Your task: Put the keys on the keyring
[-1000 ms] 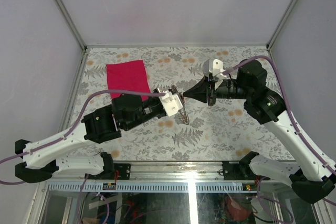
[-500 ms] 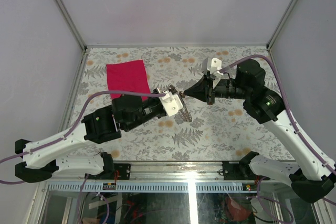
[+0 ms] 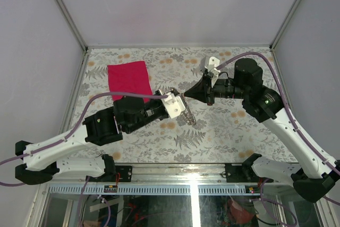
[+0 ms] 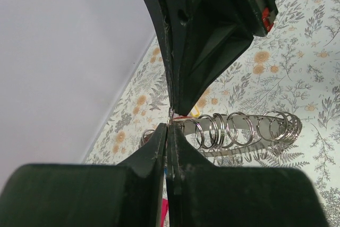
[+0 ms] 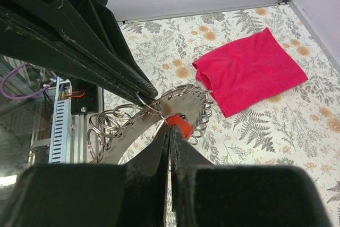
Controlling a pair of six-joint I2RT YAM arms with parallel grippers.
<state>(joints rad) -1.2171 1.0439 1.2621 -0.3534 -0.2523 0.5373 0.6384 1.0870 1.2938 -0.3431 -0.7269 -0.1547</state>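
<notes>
Left pincer [image 4: 168,128] clenched on one thin silvery metal keyring [image 5: 147,106], right pincer [image 5: 169,129] gripping one small red-headed key [image 5: 183,126].

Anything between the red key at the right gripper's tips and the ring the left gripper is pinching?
Nothing visible. The red-headed key in the right gripper sits right by the keyring pinched in the left gripper. The spare rings hang to one side; the red cloth lies apart on the table.
</notes>
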